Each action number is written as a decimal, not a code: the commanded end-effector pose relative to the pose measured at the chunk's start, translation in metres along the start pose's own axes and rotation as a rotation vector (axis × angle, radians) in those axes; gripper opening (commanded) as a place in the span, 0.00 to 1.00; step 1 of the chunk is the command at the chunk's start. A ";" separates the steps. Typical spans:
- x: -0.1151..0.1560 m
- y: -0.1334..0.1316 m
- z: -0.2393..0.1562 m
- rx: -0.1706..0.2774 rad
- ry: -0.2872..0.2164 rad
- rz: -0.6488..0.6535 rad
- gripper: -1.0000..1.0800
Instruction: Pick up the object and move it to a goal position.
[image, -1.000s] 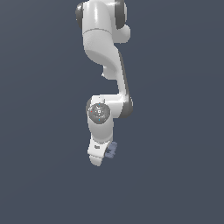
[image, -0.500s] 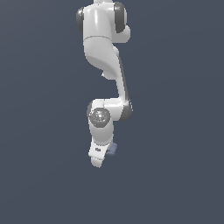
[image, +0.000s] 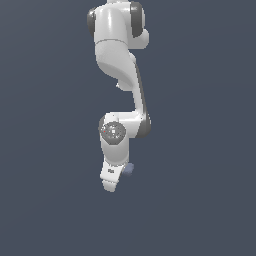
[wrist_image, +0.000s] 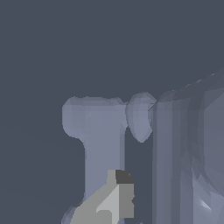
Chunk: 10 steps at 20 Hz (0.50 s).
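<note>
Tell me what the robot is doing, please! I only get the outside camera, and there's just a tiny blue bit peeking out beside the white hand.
Observer: That blue bit is the object. The wrist view shows it close up: a pale blue-grey piece with a straight bar and rounded tabs sticking out at its corner.
Operator: Is the hand touching it?
Observer: One fingertip of the gripper lies right against the bar in the wrist view.
Operator: Is it squeezed tight?
Observer: Can't tell. The wrist view shows only that one fingertip; the other is out of frame.
</note>
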<state>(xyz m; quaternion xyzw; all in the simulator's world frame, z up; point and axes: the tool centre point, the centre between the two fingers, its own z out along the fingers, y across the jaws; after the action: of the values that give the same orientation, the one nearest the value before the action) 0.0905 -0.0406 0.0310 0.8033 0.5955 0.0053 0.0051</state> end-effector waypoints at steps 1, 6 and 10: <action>0.000 -0.005 0.007 0.015 -0.001 -0.003 0.00; -0.017 0.004 0.005 0.015 -0.001 -0.003 0.00; -0.043 0.017 0.002 0.015 -0.002 -0.003 0.00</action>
<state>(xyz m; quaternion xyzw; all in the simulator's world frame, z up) 0.0948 -0.0700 0.0311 0.8005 0.5994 0.0038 0.0007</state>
